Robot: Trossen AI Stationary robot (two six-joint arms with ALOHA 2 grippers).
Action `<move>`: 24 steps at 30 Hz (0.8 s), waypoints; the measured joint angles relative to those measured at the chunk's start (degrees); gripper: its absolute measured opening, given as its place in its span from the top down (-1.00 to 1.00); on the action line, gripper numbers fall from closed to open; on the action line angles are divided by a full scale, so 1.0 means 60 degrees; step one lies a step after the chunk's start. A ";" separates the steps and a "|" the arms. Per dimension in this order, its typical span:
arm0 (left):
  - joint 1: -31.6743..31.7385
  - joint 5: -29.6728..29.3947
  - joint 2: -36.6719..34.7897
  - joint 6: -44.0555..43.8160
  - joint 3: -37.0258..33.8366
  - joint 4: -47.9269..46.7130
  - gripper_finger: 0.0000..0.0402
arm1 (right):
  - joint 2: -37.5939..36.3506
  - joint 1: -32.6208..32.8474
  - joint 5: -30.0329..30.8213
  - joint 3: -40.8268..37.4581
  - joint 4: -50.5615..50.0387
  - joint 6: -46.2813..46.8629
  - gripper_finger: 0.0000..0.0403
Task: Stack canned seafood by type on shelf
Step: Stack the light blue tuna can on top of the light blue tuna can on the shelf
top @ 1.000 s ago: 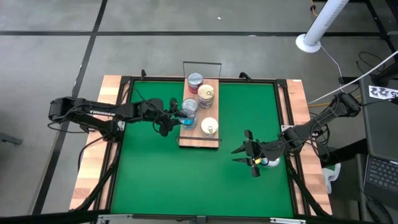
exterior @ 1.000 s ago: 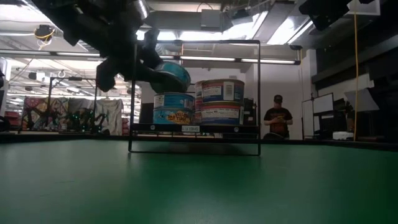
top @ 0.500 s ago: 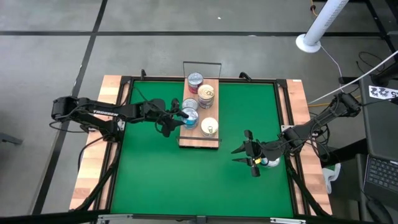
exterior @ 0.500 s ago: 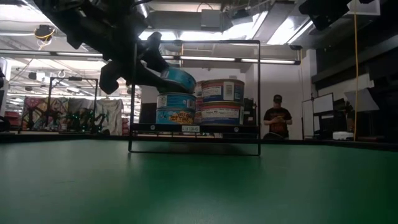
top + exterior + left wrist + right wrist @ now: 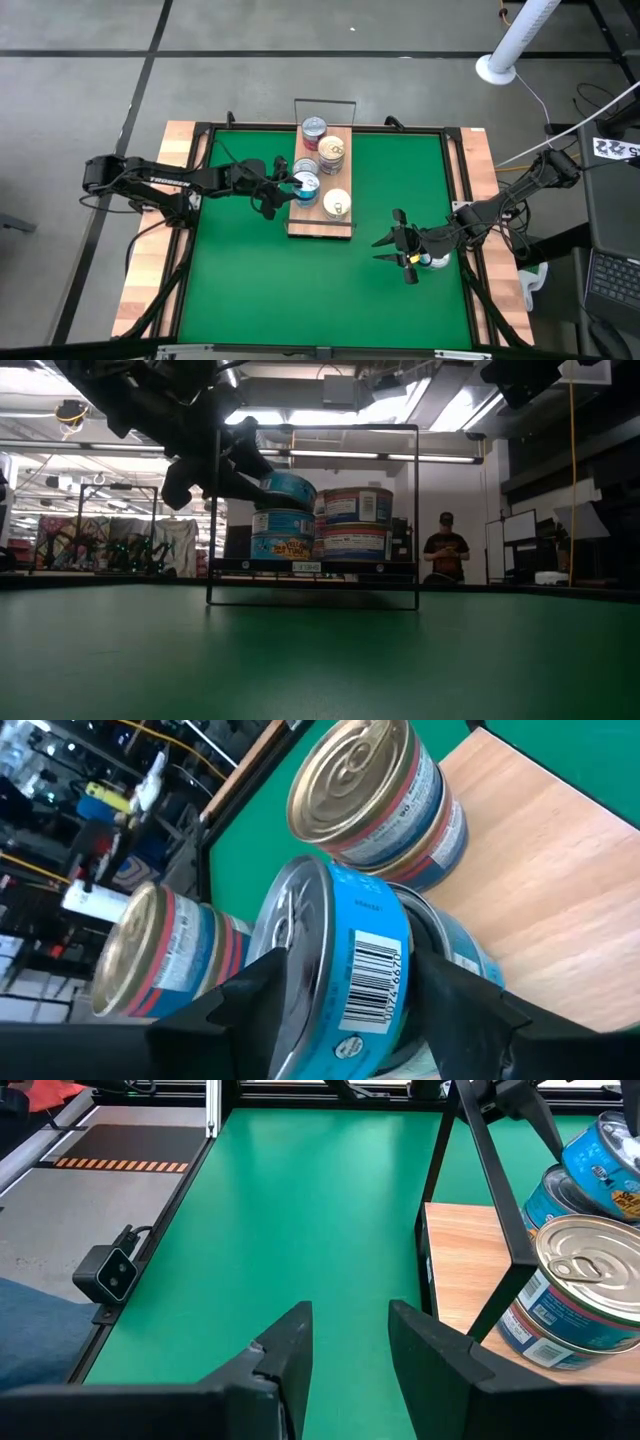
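Canned seafood is nearly all sitting on the shelf (image 5: 322, 214), the wood-grain board in the middle of the green mat (image 5: 250, 280) on the bench. Going left to right: the left gripper (image 5: 288, 186) reaches in from the left side and sits around a blue-label tin (image 5: 307, 184) resting tilted on top of another blue tin (image 5: 283, 545) at the shelf's left edge. From its wrist cam the fingers (image 5: 236, 1001) flank that tin on both sides, but I can't tell if they're actually pressing on it or already loose. Next over on the shelf are a silver-topped red-label tin (image 5: 314, 127) at the far end, a cream-gold tin (image 5: 332, 152) stacked beside the blue ones, and another cream-gold tin (image 5: 338, 204) near the front end. Further right, the right gripper (image 5: 399, 251) hovers over bare mat, well apart from the shelf, jaws partly apart and holding nothing. A person (image 5: 445, 549) stands in the room behind.
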 joint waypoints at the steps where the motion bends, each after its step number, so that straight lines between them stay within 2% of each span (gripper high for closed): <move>1: 0.0000 0.0001 0.0000 -0.0079 0.0000 -0.0056 -0.04 | -0.0004 0.0000 0.0002 0.0000 -0.0004 0.0000 0.34; 6: 0.0000 0.0004 0.0000 -0.0432 0.0091 -0.0695 -0.02 | 0.0000 0.0000 -0.0002 0.0000 -0.0040 0.0000 0.34; 13: 0.0000 0.0004 -0.0070 -0.1039 0.0091 -0.0793 -0.02 | 0.0000 0.0001 -0.0002 0.0000 -0.0040 0.0001 0.34; 24: 0.0000 0.0000 -0.1362 -0.1613 0.0109 -0.1449 -0.02 | 0.0000 0.0000 -0.0002 0.0000 -0.0029 0.0000 0.34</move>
